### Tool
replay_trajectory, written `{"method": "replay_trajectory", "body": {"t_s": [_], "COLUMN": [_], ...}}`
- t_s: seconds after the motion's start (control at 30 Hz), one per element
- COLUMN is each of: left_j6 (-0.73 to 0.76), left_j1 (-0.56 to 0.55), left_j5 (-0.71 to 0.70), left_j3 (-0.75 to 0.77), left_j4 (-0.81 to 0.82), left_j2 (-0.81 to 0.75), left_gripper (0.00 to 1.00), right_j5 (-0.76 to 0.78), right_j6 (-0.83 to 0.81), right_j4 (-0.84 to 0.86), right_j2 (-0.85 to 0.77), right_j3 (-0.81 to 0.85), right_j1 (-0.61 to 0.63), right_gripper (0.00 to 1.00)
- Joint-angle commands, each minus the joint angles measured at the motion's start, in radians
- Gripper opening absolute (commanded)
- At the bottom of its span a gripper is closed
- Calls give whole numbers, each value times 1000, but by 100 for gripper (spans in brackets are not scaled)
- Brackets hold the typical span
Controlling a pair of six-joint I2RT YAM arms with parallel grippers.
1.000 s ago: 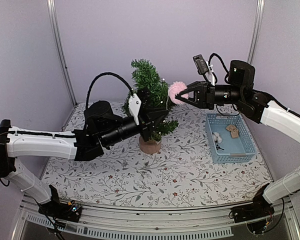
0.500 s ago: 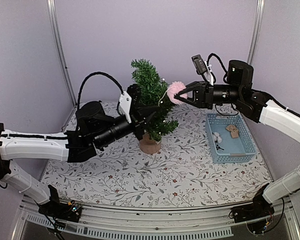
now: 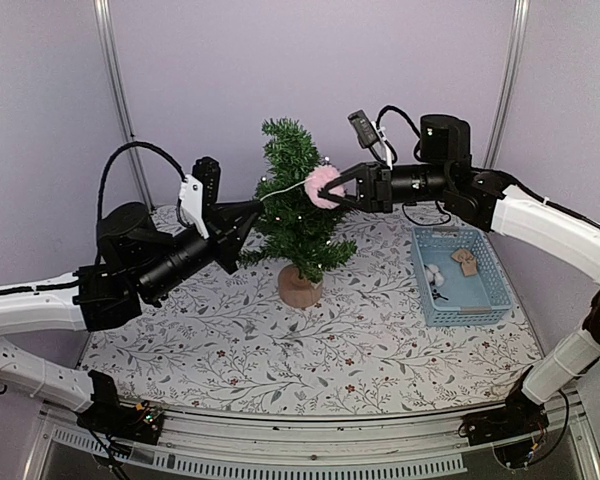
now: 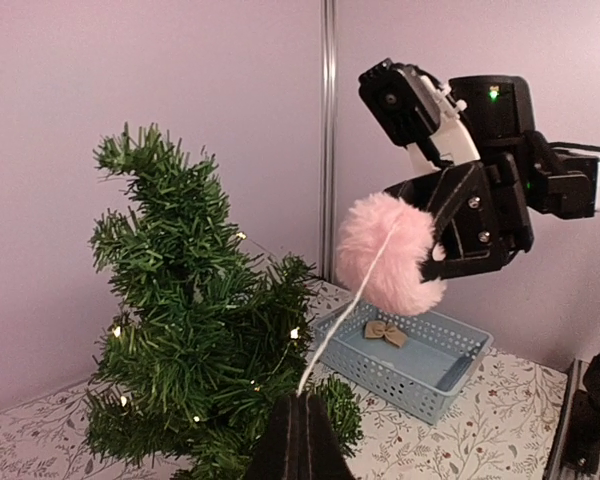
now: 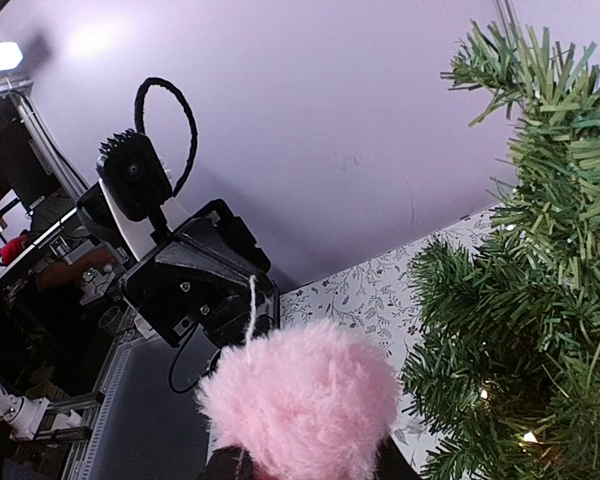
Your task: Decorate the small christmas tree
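Observation:
The small christmas tree [image 3: 296,215] stands on its round wooden base [image 3: 299,289] at mid-table, with tiny lights lit. My right gripper [image 3: 334,188] is shut on a fluffy pink pompom [image 3: 322,186], held in the air in front of the tree. A white string [image 3: 283,190] runs taut from the pompom to my left gripper [image 3: 254,206], which is shut on the string's end, left of the tree. The left wrist view shows the string [image 4: 348,302] rising from the closed left gripper [image 4: 303,400] to the pompom [image 4: 385,255]. In the right wrist view the pompom [image 5: 305,405] fills the right gripper [image 5: 310,470].
A blue perforated basket [image 3: 421,283] sits at the table's right side, holding a brown bow [image 3: 467,262] and small white pieces [image 3: 435,272]. A floral cloth [image 3: 310,340] covers the table. Purple walls close in the back and sides.
The left gripper closed on the string beside the tree, then drew back to the left and upward, pulling it taut. The right gripper carried the pompom leftward in front of the tree.

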Motion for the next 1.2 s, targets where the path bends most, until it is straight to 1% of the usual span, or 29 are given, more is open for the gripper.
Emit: {"method": "replay_trajectory", "body": {"t_s": [0.0, 0.2, 0.33, 0.4, 0.7, 1.03, 1.17], "left_j6": [-51, -85, -101, -107, -170, -212, -220], "left_j1": [30, 48, 69, 73, 114, 126, 124], "left_j5": [-78, -91, -71, -83, -157, -103, -48], "left_j3": [1, 6, 32, 51, 118, 81, 71], "left_j4": [-121, -173, -176, -183, -251, -289, -275], "left_j2": [-39, -42, 7, 40, 139, 172, 182], "left_gripper": [0, 0, 0, 0, 0, 0, 0], "right_j5": [80, 206, 301, 336, 448, 497, 500], "right_j6": [-43, -47, -33, -34, -18, -41, -53], "right_j4": [-106, -191, -241, -283, -361, -414, -420], "right_j2": [48, 57, 68, 93, 164, 163, 159], "right_j3": [82, 103, 116, 145, 232, 219, 212], "right_j1": [54, 77, 86, 92, 96, 103, 108], "right_gripper": [9, 5, 3, 0, 0, 0, 0]}}
